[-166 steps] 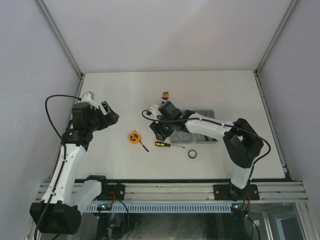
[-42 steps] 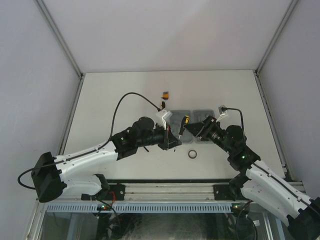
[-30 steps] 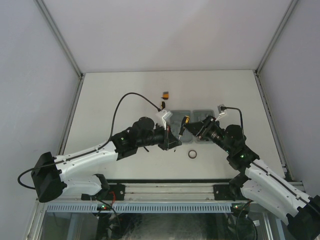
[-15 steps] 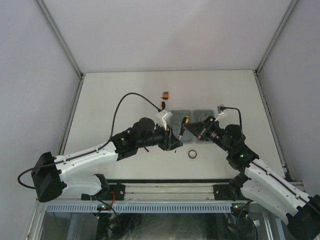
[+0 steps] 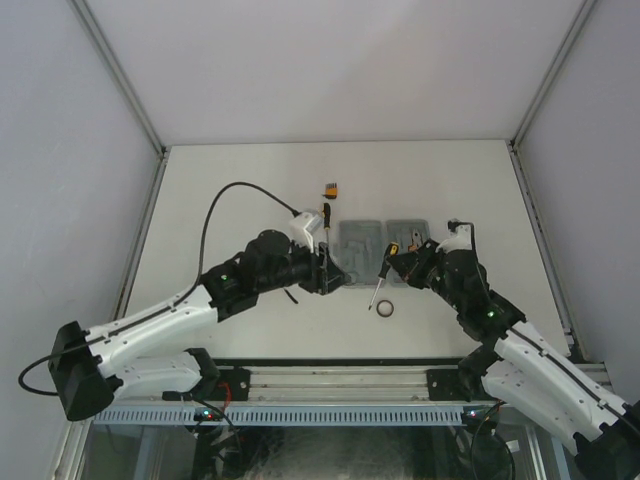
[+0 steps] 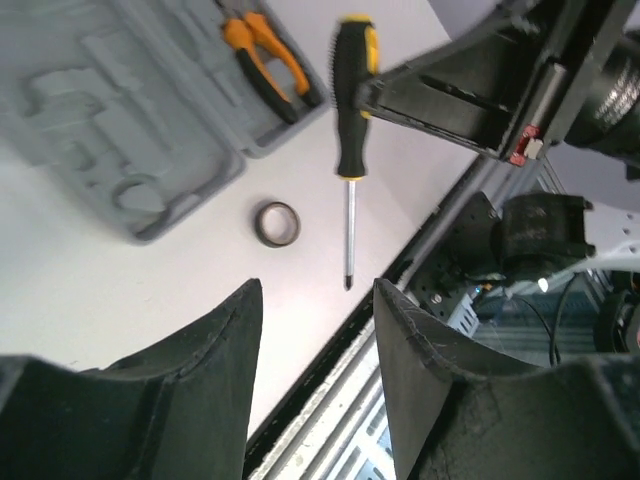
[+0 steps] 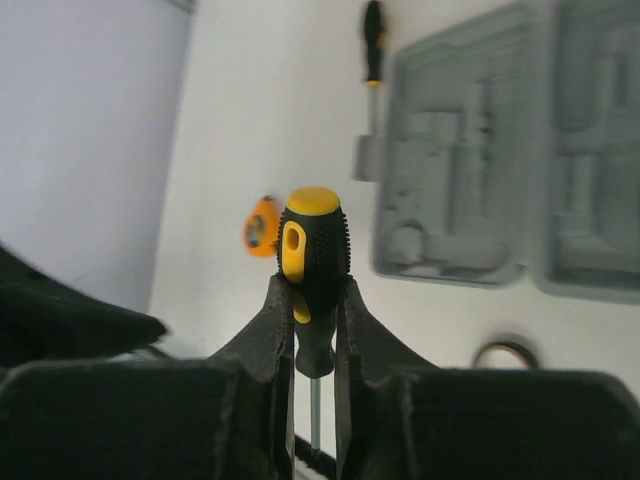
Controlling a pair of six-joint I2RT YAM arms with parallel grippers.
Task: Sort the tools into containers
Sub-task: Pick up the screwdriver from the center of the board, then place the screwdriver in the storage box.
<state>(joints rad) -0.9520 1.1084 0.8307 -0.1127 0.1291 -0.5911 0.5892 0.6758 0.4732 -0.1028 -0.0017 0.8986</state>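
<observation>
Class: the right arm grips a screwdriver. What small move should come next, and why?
Probably carry the black-and-yellow screwdriver, clamped in the right fingers, over the open grey plastic case: its tip hangs over the white table, outside the case.

I can read no words, numbers or brand marks anywhere. The screwdriver (image 7: 313, 290) handle and the grey case (image 7: 450, 190) show no lettering, and the tape measure (image 7: 262, 227) is too blurred to tell.

Looks like a robotics lab test cell to me: bare white table (image 5: 250, 180), plain grey panels (image 5: 330, 60) boxing it in, robot arms (image 5: 160, 325) bolted to an aluminium rail (image 5: 340, 380).
</observation>
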